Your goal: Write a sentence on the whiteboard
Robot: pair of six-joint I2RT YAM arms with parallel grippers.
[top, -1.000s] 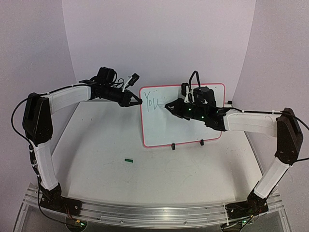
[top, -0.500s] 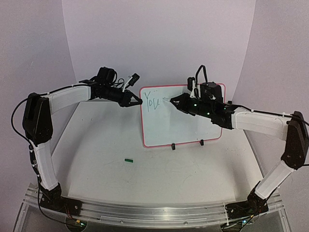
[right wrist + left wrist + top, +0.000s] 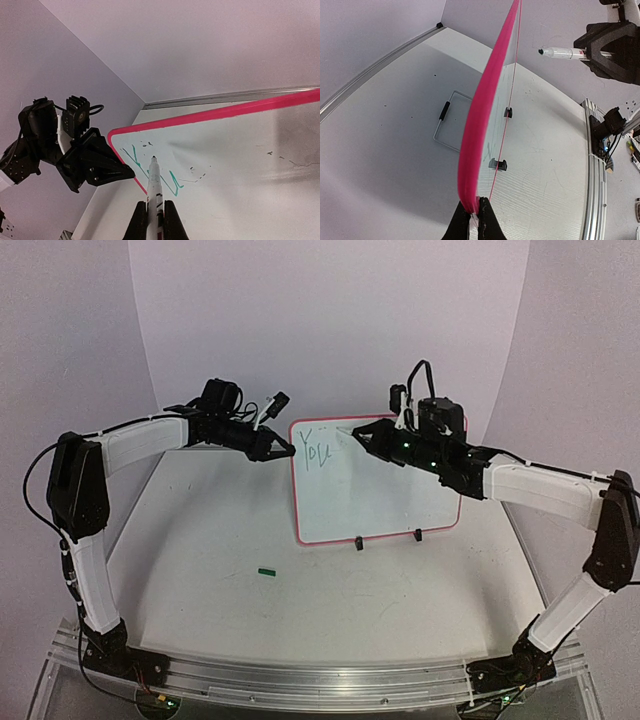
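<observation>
The whiteboard (image 3: 385,490) stands upright on two black clip feet, white with a thin red frame. Green letters "You" (image 3: 317,451) are at its top left; they also show in the right wrist view (image 3: 172,182). My left gripper (image 3: 288,451) is shut on the board's left edge (image 3: 472,180). My right gripper (image 3: 372,440) is shut on a white marker (image 3: 154,192). The marker tip (image 3: 340,431) points left, near the board's top edge and off its surface. The marker also shows in the left wrist view (image 3: 562,52).
A small green cap (image 3: 266,572) lies on the table in front of the board. A wire stand (image 3: 451,120) lies behind the board. The curved white backdrop rises close behind, and the aluminium rail (image 3: 300,675) runs along the near edge.
My right gripper has risen and moved back from the board, lifting the marker tip from the end of "You" to near the top edge. The left arm has not moved.
</observation>
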